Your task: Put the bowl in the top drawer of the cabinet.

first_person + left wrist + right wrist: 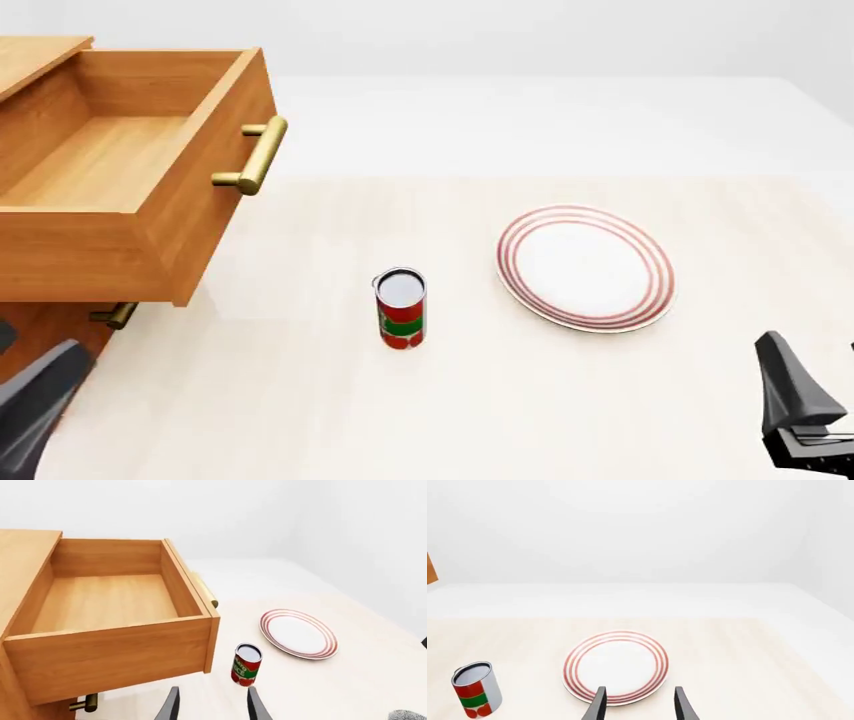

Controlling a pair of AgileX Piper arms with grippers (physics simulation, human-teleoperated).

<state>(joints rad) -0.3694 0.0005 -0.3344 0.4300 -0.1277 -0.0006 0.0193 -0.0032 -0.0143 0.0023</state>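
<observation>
The cabinet stands at the table's left, its top drawer pulled fully out; the left wrist view looks down onto its bare wooden floor, while only the front view shows the brass handle whole. The bowl appears in no view. The red-ringed plate lies right of centre. A red-and-green can stands upright between drawer and plate; its lettering is too small to read. Left gripper and right gripper hang with fingers apart, holding nothing.
</observation>
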